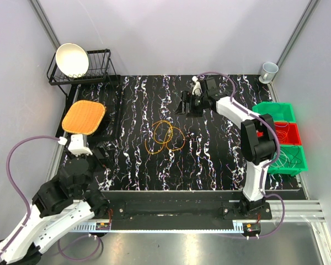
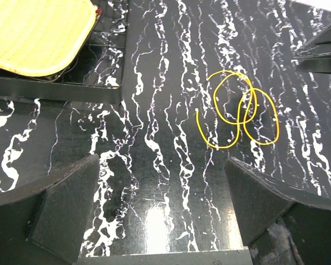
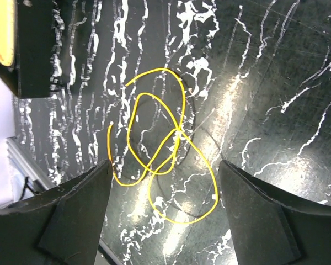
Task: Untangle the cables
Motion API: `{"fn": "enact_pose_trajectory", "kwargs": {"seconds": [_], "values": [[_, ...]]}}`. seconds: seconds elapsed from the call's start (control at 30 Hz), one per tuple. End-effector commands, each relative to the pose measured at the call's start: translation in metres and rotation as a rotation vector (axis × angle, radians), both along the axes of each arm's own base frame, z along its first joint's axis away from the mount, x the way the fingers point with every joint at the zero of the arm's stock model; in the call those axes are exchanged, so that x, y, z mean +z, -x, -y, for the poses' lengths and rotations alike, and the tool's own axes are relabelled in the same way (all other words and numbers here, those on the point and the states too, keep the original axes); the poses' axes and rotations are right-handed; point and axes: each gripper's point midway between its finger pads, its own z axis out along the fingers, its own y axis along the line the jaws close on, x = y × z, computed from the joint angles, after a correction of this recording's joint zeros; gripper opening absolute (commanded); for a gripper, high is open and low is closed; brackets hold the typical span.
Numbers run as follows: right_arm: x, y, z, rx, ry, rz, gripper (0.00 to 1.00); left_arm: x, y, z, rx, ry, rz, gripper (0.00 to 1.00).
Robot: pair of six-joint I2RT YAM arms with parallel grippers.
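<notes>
Black white-veined tabletop (image 1: pixel 209 165) carried everything. Left arm sat folded low at the near-left corner, and the left pincer (image 1: pixel 102 154) was over the left side of the tabletop. In the left wrist view that pincer (image 2: pixel 163 187) was spread wide with nothing between its fingers, only bare tabletop. Right arm reached out to the far middle, with the right pincer (image 1: pixel 186 106) just beyond the cable. In the right wrist view it (image 3: pixel 165 182) was also wide open and gripping nothing, and the cable showed in the gap between its fingers, flat on the tabletop with no contact. Three bins stood in a row on the right edge: far green bin (image 1: pixel 276 112), red bin (image 1: pixel 291 138), near green bin (image 1: pixel 292 164). The red and near green ones held thin wire loops, too small to call colours. Wire dish rack (image 1: pixel 99 66) stood at the far-left corner with a white bowl (image 1: pixel 71 59) leaning in it. Orange woven mat (image 1: pixel 84 117) lay just in front of the rack. Pale cup (image 1: pixel 269 70) stood at the far-right corner. One orange-yellow cable (image 1: pixel 166 134) lay mid-tabletop in a few overlapping loops, well apart from the left pincer. Same cable appeared up-right in the left wrist view (image 2: pixel 244 113) and centred in the right wrist view (image 3: pixel 176 135), with its loops crossing each other.
</notes>
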Motion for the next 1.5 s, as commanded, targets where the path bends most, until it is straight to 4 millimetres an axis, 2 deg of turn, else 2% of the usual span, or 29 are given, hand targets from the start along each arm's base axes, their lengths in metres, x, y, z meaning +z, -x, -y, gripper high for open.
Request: {"fn": "enact_pose_trajectory", "kwargs": {"seconds": [0.0,0.27,0.63,1.0,1.27,1.47], "values": [[-0.007,-0.002,-0.004,0.009,0.050,0.018,0.81,0.004,-0.008,0.003,0.014,-0.009,0.012,0.99],[-0.043,0.010,-0.012,0.021,0.145,-0.015,0.74,0.004,-0.009,0.001,0.026,-0.012,0.012,0.99],[-0.065,0.014,-0.024,0.064,0.181,-0.028,0.71,0.003,-0.011,0.001,0.031,-0.021,0.003,0.99],[-0.073,0.019,-0.037,0.108,0.208,-0.028,0.68,0.003,-0.010,0.000,0.033,-0.015,0.010,0.99],[-0.079,0.022,-0.041,0.115,0.253,-0.019,0.58,0.003,-0.011,0.000,0.031,-0.018,0.006,0.99],[-0.084,0.024,-0.047,0.116,0.310,0.015,0.54,0.003,-0.011,0.001,0.028,-0.017,0.006,0.99]]}}
